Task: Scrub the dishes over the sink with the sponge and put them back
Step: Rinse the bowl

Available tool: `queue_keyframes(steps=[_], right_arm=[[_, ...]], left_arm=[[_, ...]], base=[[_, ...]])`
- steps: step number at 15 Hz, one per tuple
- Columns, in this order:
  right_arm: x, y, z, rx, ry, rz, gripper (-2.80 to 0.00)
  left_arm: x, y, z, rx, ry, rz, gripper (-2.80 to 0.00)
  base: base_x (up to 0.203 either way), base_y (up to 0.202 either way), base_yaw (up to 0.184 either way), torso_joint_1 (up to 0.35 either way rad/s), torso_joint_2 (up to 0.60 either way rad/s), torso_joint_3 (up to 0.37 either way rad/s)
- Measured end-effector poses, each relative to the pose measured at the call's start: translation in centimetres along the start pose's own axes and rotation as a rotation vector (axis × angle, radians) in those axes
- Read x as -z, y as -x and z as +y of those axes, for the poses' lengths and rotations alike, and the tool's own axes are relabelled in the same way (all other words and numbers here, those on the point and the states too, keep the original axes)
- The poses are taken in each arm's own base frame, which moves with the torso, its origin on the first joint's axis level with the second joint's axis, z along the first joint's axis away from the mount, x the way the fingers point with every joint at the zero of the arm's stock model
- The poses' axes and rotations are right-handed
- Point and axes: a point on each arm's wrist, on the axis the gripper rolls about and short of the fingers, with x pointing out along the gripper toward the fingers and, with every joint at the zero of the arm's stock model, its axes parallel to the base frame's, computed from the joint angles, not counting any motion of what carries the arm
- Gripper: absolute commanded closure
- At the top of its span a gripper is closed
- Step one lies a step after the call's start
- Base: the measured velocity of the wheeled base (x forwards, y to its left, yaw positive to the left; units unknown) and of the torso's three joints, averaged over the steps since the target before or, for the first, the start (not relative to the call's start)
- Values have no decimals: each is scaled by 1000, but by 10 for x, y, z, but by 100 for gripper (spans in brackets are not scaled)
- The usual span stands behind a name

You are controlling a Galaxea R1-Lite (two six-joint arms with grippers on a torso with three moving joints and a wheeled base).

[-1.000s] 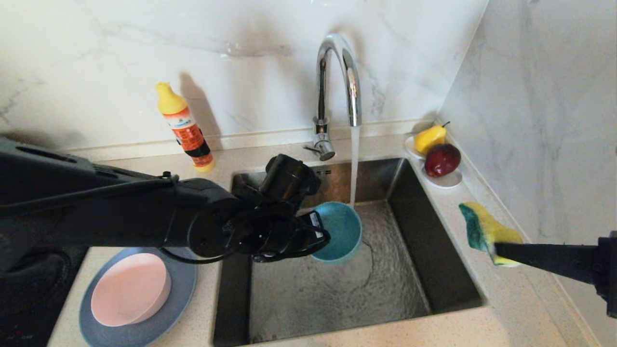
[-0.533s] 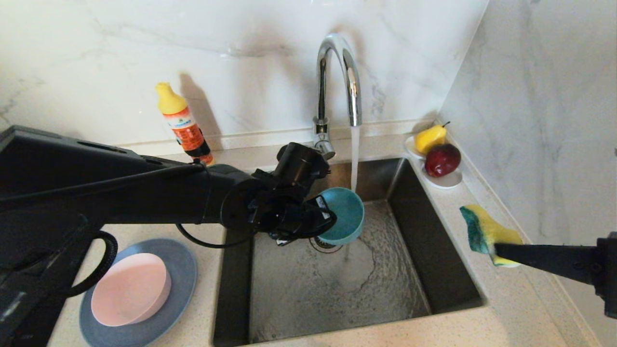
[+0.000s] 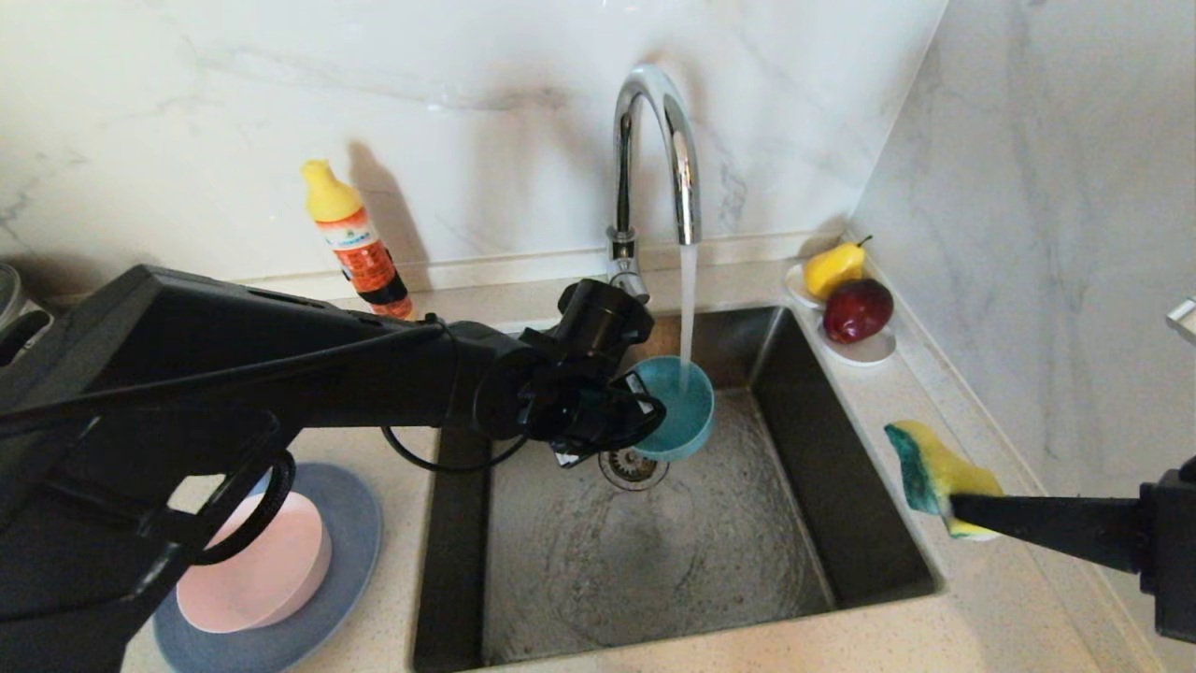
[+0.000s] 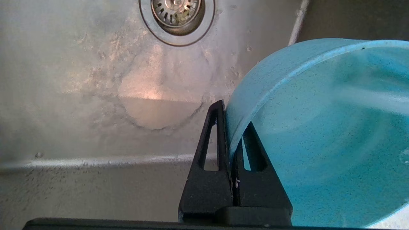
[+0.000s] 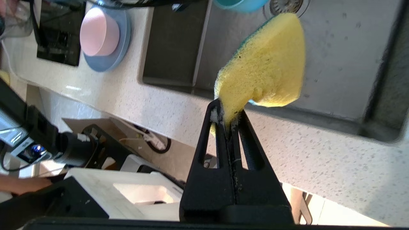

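My left gripper (image 3: 645, 416) (image 4: 231, 127) is shut on the rim of the teal bowl (image 3: 677, 404) (image 4: 319, 134), one finger inside and one outside. It holds the bowl tilted under the tap's running water, over the back of the sink (image 3: 654, 551). The pink bowl (image 3: 280, 579) sits on the grey-blue plate (image 3: 346, 523) on the counter to the sink's left, partly hidden by my left arm. My right gripper (image 3: 958, 509) (image 5: 227, 116) is shut on the yellow and green sponge (image 3: 930, 463) (image 5: 265, 67), held above the counter right of the sink.
The chrome tap (image 3: 654, 159) runs at the sink's back edge. An orange detergent bottle (image 3: 360, 248) stands at the back left. A white dish with a pear (image 3: 833, 266) and an apple (image 3: 857, 310) sits at the back right corner. The drain strainer (image 3: 631, 465) lies below the bowl.
My left arm has carried the teal bowl back and a little right, bringing it under the water stream. The drain strainer is now uncovered. The right gripper with the sponge has sunk slightly.
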Motion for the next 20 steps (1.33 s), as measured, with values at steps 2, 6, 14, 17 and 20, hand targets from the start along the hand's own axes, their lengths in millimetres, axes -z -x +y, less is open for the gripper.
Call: queue_keyframes(steps=[2,6,14,17,20], right_arm=[[1,-1,0,0,0,4,0],[0,0,0,-1,-1,0,0],[1,1,-1,3,-2,-2,0],[3,0,-2,7,-3,6,0],[4,0,-3,8,-3,10,0]], left_arm=[[0,-6,-1,-1,1,0,0],[-1,-10,-2,-3,2,0,0],[4,-4,6,-31,11,17,0],[7,9,17,-58,-22,14,0],[8,40,33,-45,-84,-34,0]], base=[[0,0,0,0,0,0],[0,0,0,0,0,0],[0,0,0,0,0,0],[0,0,0,0,0,0],[0,0,0,0,0,0]])
